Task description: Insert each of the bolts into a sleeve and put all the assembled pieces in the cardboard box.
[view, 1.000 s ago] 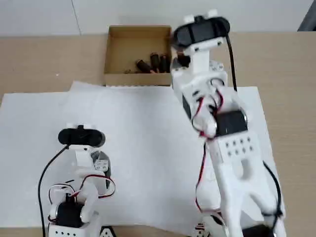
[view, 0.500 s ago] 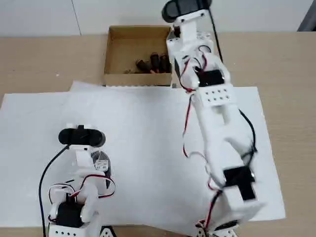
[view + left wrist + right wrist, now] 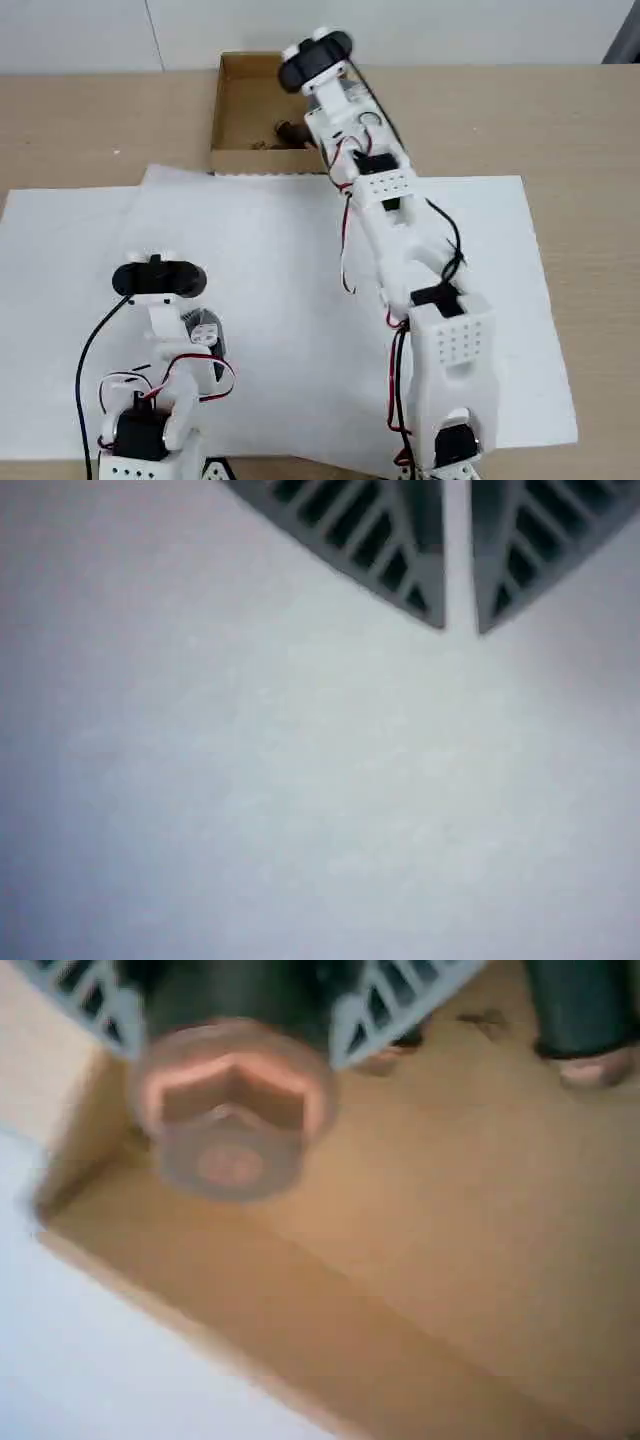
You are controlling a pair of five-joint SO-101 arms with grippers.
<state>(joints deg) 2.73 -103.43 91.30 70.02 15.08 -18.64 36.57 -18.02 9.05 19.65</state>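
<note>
High view: the right arm stretches over the cardboard box, where finished pieces lie.

Left wrist view: the left gripper hangs almost closed and empty above white paper.

Right wrist view: the right gripper clamps an assembled piece above the box floor. Dropped from here, it may bounce and roll.

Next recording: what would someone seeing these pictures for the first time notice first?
The right arm lies stretched across the white paper to the cardboard box at the table's far side. The right gripper is shut on a bolt-and-sleeve piece over the box's floor, where other pieces lie. The left arm sits folded near the front.
</note>
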